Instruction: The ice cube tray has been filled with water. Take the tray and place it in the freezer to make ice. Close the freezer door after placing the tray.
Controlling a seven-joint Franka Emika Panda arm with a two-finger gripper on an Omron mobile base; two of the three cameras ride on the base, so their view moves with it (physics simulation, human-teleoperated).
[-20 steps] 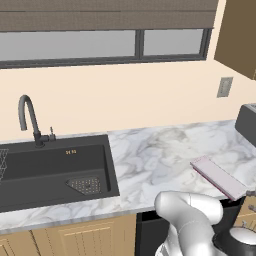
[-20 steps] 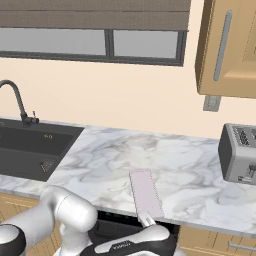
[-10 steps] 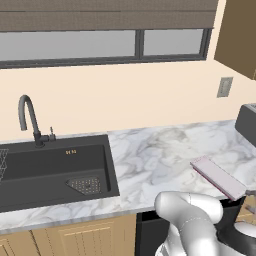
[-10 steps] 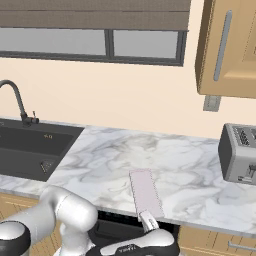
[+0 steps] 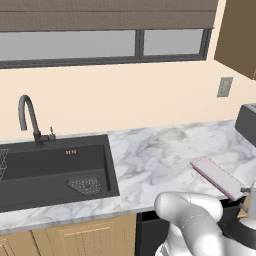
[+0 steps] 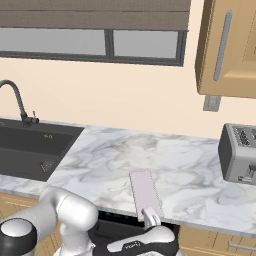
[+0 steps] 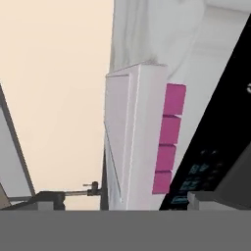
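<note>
The ice cube tray (image 5: 219, 176) (image 6: 145, 189) is long and flat, with a pale pink top and a magenta rim. It lies on the marble counter (image 5: 150, 160), its near end at the front edge. My gripper (image 6: 151, 218) (image 5: 248, 193) is just in front of that near end, at counter-edge height, and open. In the hand view the tray (image 7: 132, 137) appears end-on and rolled sideways, ahead of my spread jaws and not clamped. The freezer and its door are out of view.
A dark sink (image 5: 55, 167) with a black faucet (image 5: 30, 120) lies to the left. A grey toaster (image 6: 240, 152) stands on the counter at the right, under a wooden wall cabinet (image 6: 227, 47). A black appliance front (image 7: 206, 147) sits below the counter edge by my hand.
My hand has edged up and closer to the tray's near end. The tray has not moved and the jaws stay wide.
</note>
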